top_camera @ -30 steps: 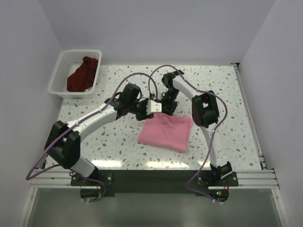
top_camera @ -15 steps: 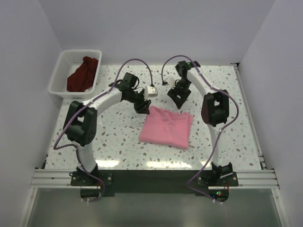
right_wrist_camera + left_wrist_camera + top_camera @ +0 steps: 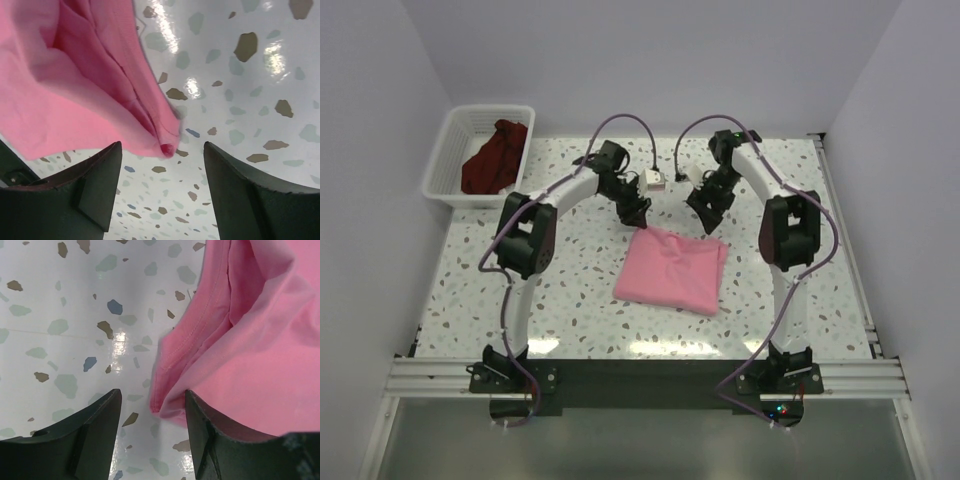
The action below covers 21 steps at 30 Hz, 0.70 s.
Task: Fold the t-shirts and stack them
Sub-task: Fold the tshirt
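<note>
The light pink t-shirt [image 3: 673, 269] lies folded in a rough rectangle on the speckled table. Its far left corner shows in the left wrist view [image 3: 240, 340] and its far right corner in the right wrist view [image 3: 75, 85]. My left gripper [image 3: 636, 212] hovers open just beyond the far left corner, empty [image 3: 152, 405]. My right gripper [image 3: 707, 212] hovers open just beyond the far right corner, empty [image 3: 162, 152]. The dark maroon t-shirt [image 3: 496, 158] lies crumpled in the white lattice basket [image 3: 449, 152] at the far left.
The basket stands at the table's far left corner. White walls enclose the table at the back and both sides. A rail [image 3: 845, 240] runs along the right edge. Cables loop above both arms.
Both grippers have let go of the pink shirt's far edge and drawn back away from it toward the rear wall. The shirt now lies flat and folded.
</note>
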Each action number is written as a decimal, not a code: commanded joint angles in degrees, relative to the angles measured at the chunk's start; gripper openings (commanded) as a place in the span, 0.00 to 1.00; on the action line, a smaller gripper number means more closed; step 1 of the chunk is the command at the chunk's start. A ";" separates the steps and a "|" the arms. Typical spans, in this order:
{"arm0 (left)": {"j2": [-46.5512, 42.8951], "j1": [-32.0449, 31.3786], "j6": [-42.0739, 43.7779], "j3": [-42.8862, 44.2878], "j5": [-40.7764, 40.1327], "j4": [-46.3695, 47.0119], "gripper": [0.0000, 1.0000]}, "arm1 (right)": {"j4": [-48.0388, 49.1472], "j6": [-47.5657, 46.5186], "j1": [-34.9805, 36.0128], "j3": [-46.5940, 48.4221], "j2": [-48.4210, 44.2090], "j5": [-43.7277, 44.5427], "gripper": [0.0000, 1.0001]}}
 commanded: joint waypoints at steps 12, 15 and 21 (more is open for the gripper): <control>4.16 0.30 6.41 3.43 6.35 -8.43 0.36 | -11.67 -5.11 0.61 -6.44 -2.95 -7.67 0.72; 4.86 0.30 5.53 3.34 6.17 -8.08 0.26 | -11.32 -4.93 0.70 -6.62 -2.60 -7.14 0.65; 5.13 0.30 4.21 2.20 5.55 -6.67 0.23 | -10.62 -5.55 0.87 -9.43 -2.86 -5.12 0.53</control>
